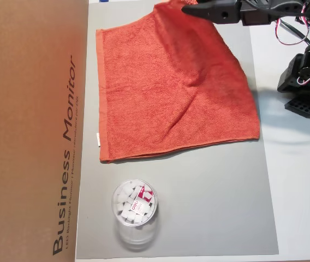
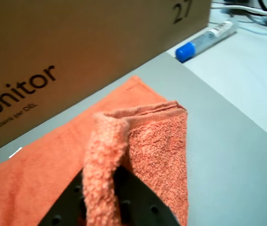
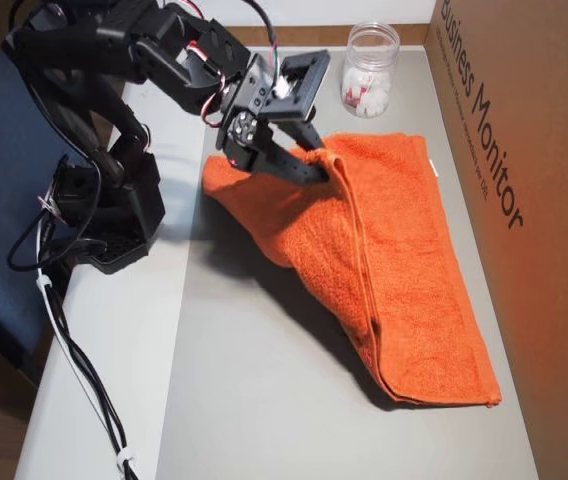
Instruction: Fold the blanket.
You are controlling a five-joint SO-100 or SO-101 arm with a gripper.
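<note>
- The arm (image 3: 114,60) reaches out over the grey mat (image 1: 209,207), its wrist bent down toward the cloth.
- The gripper (image 3: 326,168) is clenched on a corner of the blanket (image 1: 171,93), lifting that corner off the mat; the wrist view shows the terry fold (image 2: 106,155) pinched between the black fingers (image 2: 140,205).
- The rest of the blanket lies on the mat, beside the cardboard box (image 1: 29,125).
- The box reads "Business Monitor".
- A clear cup (image 1: 135,210) stands near the blanket's hem.

Office desk: monitor carton (image 1: 29,131), cables (image 3: 74,360).
</note>
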